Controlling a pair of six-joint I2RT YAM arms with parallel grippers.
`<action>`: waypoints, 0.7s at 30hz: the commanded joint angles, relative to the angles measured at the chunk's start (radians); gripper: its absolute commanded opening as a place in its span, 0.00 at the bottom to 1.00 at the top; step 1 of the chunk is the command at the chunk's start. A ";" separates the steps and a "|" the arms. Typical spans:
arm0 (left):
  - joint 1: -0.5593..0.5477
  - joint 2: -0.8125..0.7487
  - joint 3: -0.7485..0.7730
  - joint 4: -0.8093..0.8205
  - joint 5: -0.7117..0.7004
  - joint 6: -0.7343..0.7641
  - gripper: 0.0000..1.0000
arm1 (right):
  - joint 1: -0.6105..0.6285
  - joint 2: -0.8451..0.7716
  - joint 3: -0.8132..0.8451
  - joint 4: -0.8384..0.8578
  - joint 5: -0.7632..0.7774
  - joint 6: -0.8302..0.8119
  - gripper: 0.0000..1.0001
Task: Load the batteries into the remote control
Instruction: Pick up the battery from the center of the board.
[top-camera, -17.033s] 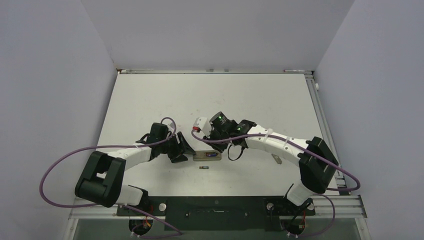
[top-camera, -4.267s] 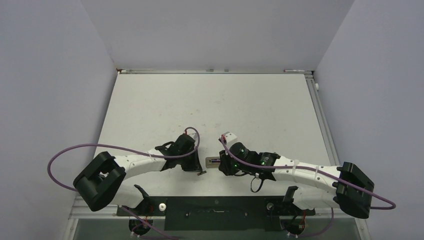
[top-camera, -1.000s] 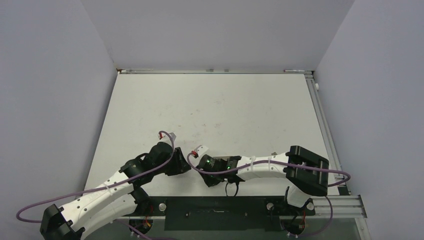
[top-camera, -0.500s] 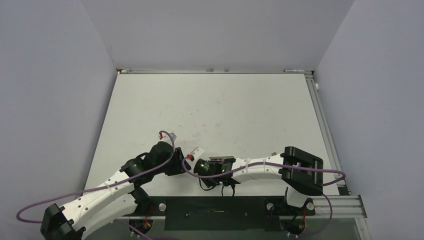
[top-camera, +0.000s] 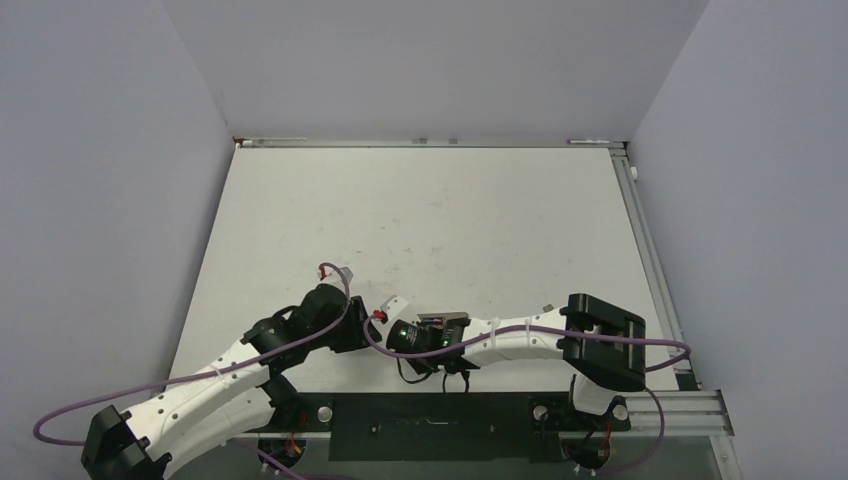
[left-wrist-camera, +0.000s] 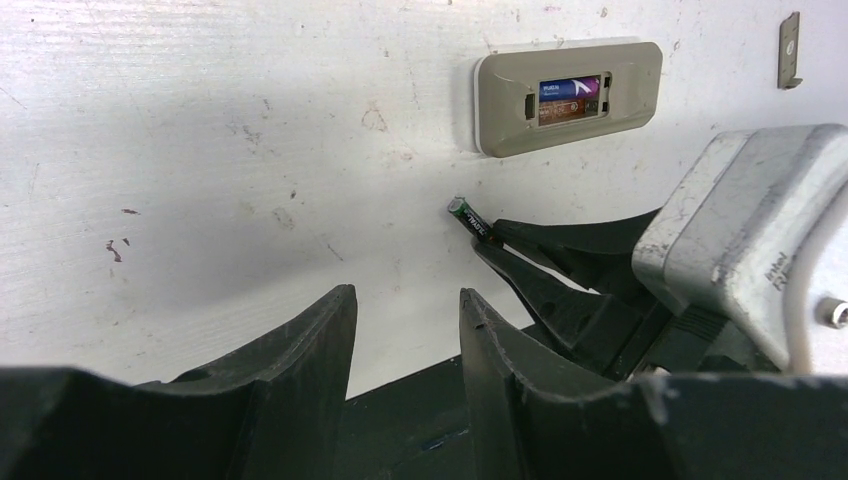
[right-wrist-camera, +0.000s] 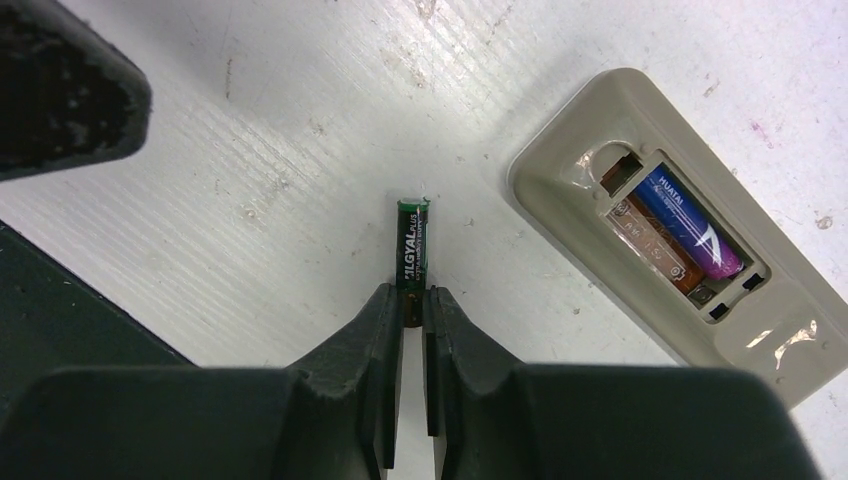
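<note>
The remote control (right-wrist-camera: 690, 250) lies face down on the white table, its battery recess open. One purple-blue battery (right-wrist-camera: 690, 228) sits in the recess, beside an orange-brown one. My right gripper (right-wrist-camera: 411, 300) is shut on the near end of a third battery (right-wrist-camera: 411, 250), which is dark with a green label and lies left of the remote. In the left wrist view the remote (left-wrist-camera: 568, 95) is far ahead and this battery (left-wrist-camera: 470, 217) sticks out of the right fingers. My left gripper (left-wrist-camera: 405, 300) is open and empty near the table's front edge.
A small flat grey cover piece (left-wrist-camera: 790, 48) lies right of the remote and also shows in the top view (top-camera: 547, 306). The black front rail (top-camera: 430, 412) runs close below both grippers. The remote (top-camera: 447, 319) is partly hidden by the right wrist in the top view.
The right wrist has moved toward the table's front edge and turned, covering part of the remote in the top view. The left arm has risen and moved toward the table's front edge.
</note>
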 joint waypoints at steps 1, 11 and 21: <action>0.006 0.007 -0.001 0.034 0.002 -0.001 0.39 | 0.012 0.008 0.014 -0.037 0.041 -0.006 0.08; 0.011 0.019 0.007 0.042 0.024 -0.001 0.40 | 0.013 -0.085 0.011 -0.049 0.034 -0.037 0.09; 0.026 0.059 0.009 0.097 0.062 0.006 0.40 | 0.006 -0.187 0.036 -0.171 0.040 -0.161 0.09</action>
